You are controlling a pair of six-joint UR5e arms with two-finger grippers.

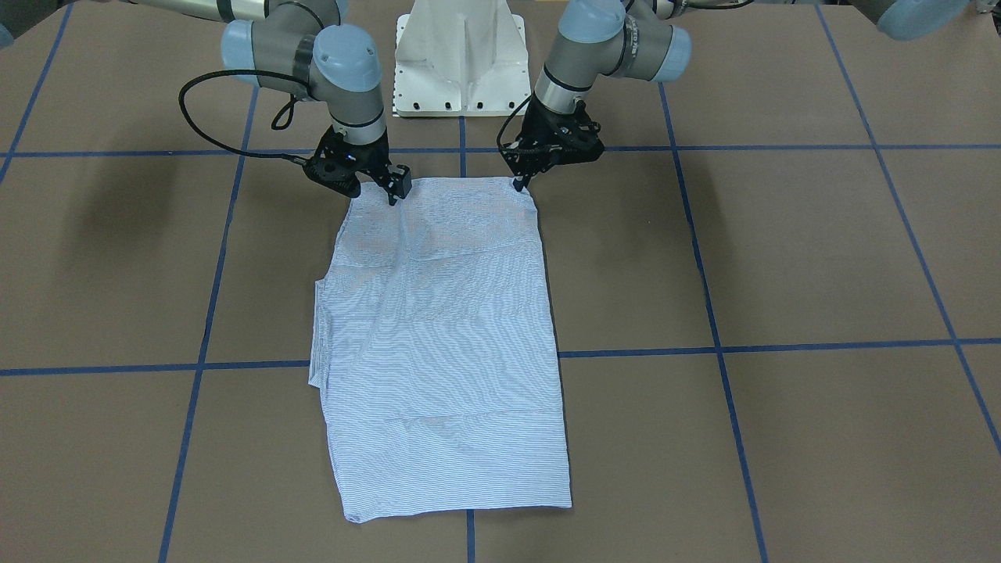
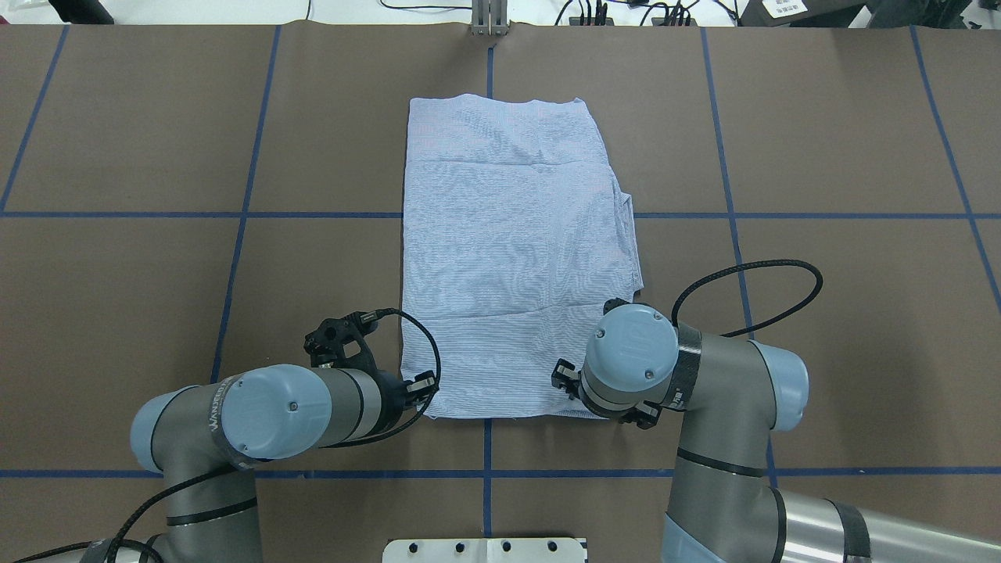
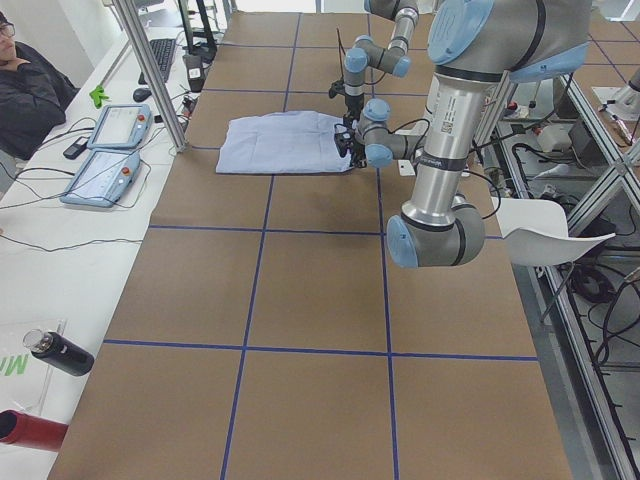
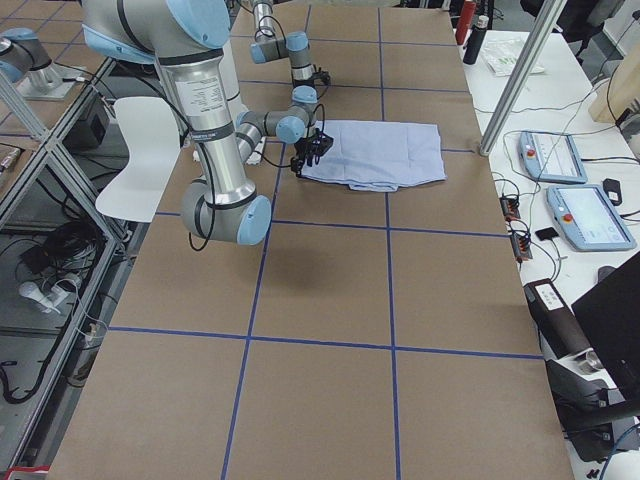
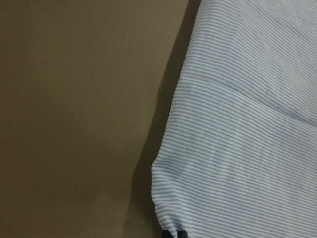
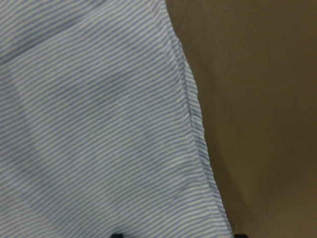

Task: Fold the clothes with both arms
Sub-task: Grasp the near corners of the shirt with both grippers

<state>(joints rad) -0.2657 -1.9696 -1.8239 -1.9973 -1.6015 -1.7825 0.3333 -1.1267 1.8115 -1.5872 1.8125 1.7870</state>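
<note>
Brown tabletop (image 2: 156,313) gridded with blue tape. A striped shirt (image 2: 508,234), folded into a long strip, lies mid-tabletop. At its robot-side corners, the left fingers (image 1: 518,185) look pinched on cloth. The right fingers (image 1: 392,197) stand spread (straddling the hem). Probably best: close right, then lift both corners evenly.

Folded blue-striped shirt (image 2: 508,258) flat on brown table (image 2: 156,313)

We're getting even, soft overhead light on the bench (image 1: 821,258), only faint smudgy shadows. Moiré ripples shimmer across the shirt (image 1: 446,352). Both wrist views run dimmer, slightly soft, edge shadow dark.
</note>
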